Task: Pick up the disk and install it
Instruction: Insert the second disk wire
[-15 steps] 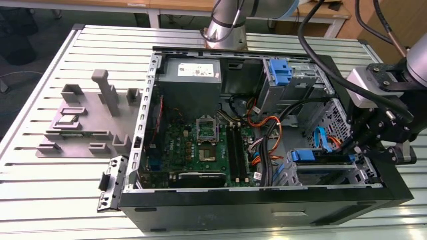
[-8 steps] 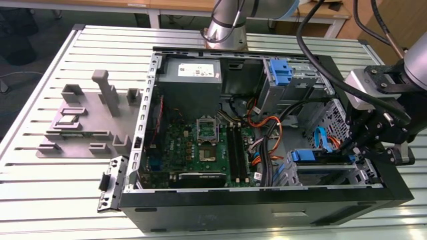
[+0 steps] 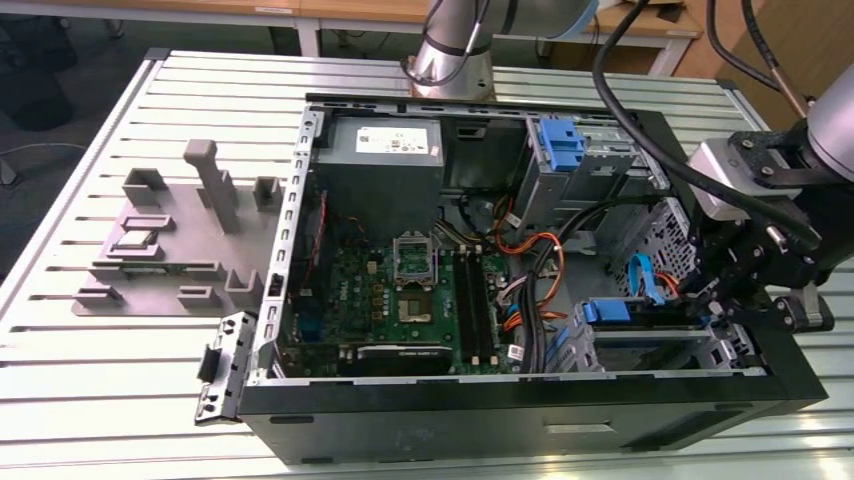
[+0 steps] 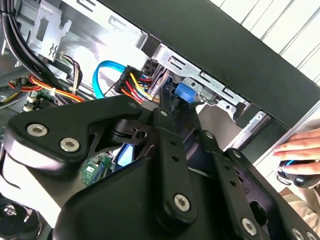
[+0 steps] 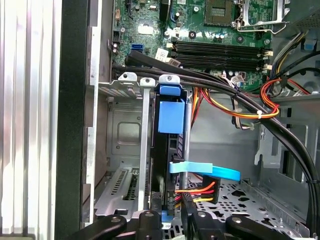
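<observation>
Gripper (image 5: 167, 216): reaching into the open computer case (image 3: 534, 420) at the drive cage (image 5: 117, 90), its fingers (image 5: 150, 220) clamping the near end of the disk.
Disk (image 5: 170, 117): standing on edge in the cage slot, extending straight ahead of the fingertips, its blue carrier frame facing the motherboard (image 5: 220, 30).
Cables (image 5: 235, 107): running beside the disk, just off the gripper's side.

A slatted aluminium table (image 3: 120, 400) stands before wooden desks (image 3: 347, 12).
</observation>
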Available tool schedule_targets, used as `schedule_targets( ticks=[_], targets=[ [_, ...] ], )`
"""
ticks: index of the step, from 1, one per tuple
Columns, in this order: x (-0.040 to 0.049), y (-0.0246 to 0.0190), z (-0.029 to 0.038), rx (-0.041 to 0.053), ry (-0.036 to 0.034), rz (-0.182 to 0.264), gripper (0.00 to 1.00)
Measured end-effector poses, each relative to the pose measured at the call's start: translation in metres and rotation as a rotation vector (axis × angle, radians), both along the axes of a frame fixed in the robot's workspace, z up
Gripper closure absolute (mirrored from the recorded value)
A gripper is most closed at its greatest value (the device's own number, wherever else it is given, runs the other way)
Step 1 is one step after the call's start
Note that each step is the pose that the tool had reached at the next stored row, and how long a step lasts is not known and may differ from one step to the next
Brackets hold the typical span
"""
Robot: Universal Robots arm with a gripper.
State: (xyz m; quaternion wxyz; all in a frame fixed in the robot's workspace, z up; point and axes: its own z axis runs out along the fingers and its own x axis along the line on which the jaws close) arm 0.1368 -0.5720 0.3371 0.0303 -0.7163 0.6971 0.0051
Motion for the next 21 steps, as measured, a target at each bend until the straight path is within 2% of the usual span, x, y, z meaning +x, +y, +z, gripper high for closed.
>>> schedule_targets(
  ticks=[9, 21],
  targets=[
    [-0.0024, 0.0000, -0.0051, -0.0003, -0.0001, 0.000, 0.71],
    [-0.0056, 0.0000, -0.0054, -0.0002, -0.0013, 0.000, 0.71]
  ],
)
